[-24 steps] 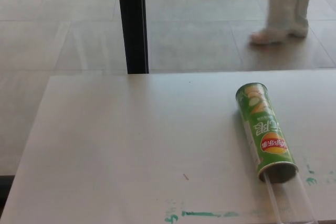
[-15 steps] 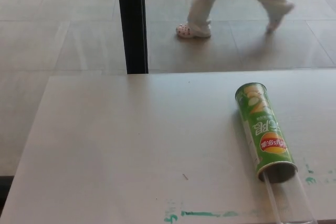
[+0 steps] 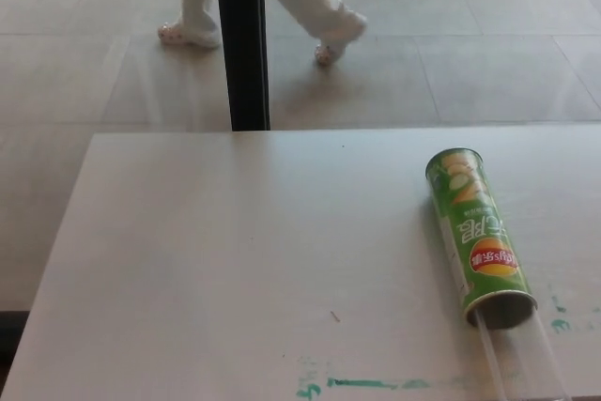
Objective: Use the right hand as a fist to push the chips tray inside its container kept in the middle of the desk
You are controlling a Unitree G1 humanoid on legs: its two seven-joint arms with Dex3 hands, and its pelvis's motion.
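One desk [image 3: 235, 251] is filling the head view, pale and marked with green smears [image 3: 366, 383] along its near edge. Beyond its far edge, at picture left, one person's legs [image 3: 282, 2] are crossing the tiled floor [image 3: 488, 63] behind one black post [image 3: 240, 39]; a moment earlier those legs were striding at centre, and before that standing at the far right, so the person is walking leftward across the background. The whole picture has also shifted by a trace, which is camera motion rather than any movement of the objects. Nothing bearing on the task is changing: the can and its tray are lying just as before, so the push is judged not yet begun.

Toward the right, one green chips can [image 3: 477, 237] is lying on its side, its closed end pointing away from the robot and its open mouth facing the near edge. One clear tray [image 3: 524, 359] is sticking out of that mouth and running off the bottom of the picture, so most of its length is resting outside the can. The can is sitting right of the desk's centre rather than in the middle.

Zero robot hands are showing: neither the left nor the right is in view, so whether the right one is curled into a fist cannot be told.
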